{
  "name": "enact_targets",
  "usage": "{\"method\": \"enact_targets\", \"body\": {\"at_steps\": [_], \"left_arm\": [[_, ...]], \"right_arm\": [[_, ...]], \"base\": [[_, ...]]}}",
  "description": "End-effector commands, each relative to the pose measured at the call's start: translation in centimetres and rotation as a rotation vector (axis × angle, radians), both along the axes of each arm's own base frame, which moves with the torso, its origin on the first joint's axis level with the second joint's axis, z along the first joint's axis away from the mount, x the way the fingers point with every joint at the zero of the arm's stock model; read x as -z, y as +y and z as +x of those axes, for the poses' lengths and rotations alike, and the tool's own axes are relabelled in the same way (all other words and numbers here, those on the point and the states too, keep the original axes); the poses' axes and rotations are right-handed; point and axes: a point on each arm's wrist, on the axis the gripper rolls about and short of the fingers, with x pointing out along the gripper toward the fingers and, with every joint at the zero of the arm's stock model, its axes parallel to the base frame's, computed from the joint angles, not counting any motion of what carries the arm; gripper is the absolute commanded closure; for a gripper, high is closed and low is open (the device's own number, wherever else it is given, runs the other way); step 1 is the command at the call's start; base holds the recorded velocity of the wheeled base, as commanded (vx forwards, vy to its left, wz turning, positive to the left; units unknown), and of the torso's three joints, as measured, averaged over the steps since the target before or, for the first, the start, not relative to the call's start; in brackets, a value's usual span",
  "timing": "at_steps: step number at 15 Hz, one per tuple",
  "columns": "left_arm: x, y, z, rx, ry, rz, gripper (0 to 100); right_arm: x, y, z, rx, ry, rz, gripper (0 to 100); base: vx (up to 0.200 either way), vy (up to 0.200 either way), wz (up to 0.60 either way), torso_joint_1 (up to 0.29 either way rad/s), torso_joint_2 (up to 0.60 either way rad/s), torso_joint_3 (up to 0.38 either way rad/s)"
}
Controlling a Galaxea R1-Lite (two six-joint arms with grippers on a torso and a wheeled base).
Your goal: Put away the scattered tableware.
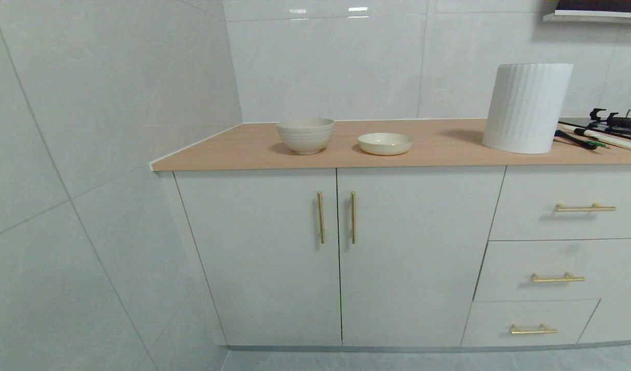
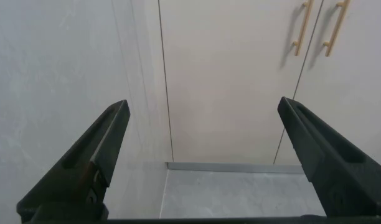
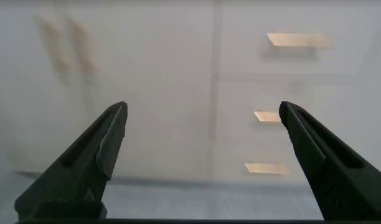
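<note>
- Left end effector (image 2: pixel 203 104): fingers (image 2: pixel 97 149) spread wide, holding nothing. Held low, facing the left cabinet door (image 2: pixel 228 74) close to its meeting with the tiled wall (image 2: pixel 53 74). Grey floor (image 2: pixel 228 196) below.
- Right end effector (image 3: pixel 202 106): also spread wide, holding nothing. Pointed at the cabinet front, with three gold drawer handles (image 3: pixel 299 40) stacked beyond one finger. Background blurred.
- Bowl (image 1: pixel 305 135): cream, ribbed, upright on the wooden surface (image 1: pixel 449 149). Toward the surface's left end, above the left door.
- Shallow dish (image 1: pixel 385 144): cream, upright, just beside the bowl on the robot's right. Narrow gap between them, not touching. Slightly nearer the front edge than the bowl.
- Ribbed white container (image 1: pixel 527 108): tall, upright, farther right on the surface, well apart from the shallow dish.
- Long-handled utensils (image 1: pixel 599 138): dark and pale, lying flat just right of the container. Black stove burner (image 1: pixel 622 122) behind them at the edge of view.
- Under the surface: two white cabinet doors (image 1: pixel 264 257), both closed. Upright gold door handles (image 1: pixel 320 217) side by side at the centre seam.
- Right of the doors: stack of three white drawers (image 1: pixel 568 203), all closed, each with one horizontal gold handle.
</note>
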Motion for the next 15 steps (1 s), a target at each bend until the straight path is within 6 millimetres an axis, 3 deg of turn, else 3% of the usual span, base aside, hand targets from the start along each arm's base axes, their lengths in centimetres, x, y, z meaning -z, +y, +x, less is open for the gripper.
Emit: {"method": "enact_targets", "body": {"at_steps": [1,4,5,7,8,11,15], "left_arm": [[0.0,0.0,0.0,0.000,-0.001,0.000,0],[0.0,0.0,0.0,-0.002,-0.001,0.000,0],[0.0,0.0,0.0,0.000,-0.001,0.000,0],[0.0,0.0,0.0,0.000,-0.001,0.000,0],[0.0,0.0,0.0,0.001,-0.001,0.000,0],[0.0,0.0,0.0,0.001,-0.001,0.000,0],[0.0,0.0,0.0,0.000,-0.001,0.000,0]], "right_arm": [[-5.2,0.3,0.7,-0.187,0.087,0.015,0],[-6.6,0.8,5.5,-0.327,0.321,0.038,0],[-6.8,0.8,6.0,-0.328,0.335,0.039,0],[-8.6,1.7,10.1,-0.413,0.416,0.031,0],[-8.8,2.1,10.9,-0.447,0.430,0.025,0],[-9.9,5.4,16.6,-0.593,0.446,0.008,0],[-9.6,10.5,24.0,-0.690,0.476,-0.001,0]], "base": [[0.000,0.000,0.00,0.000,0.00,0.000],[0.000,0.000,0.00,0.000,0.00,0.000],[0.000,0.000,0.00,0.000,0.00,0.000],[0.000,0.000,0.00,0.000,0.00,0.000],[0.000,0.000,0.00,0.000,0.00,0.000],[0.000,0.000,0.00,0.000,0.00,0.000],[0.000,0.000,0.00,0.000,0.00,0.000]]}}
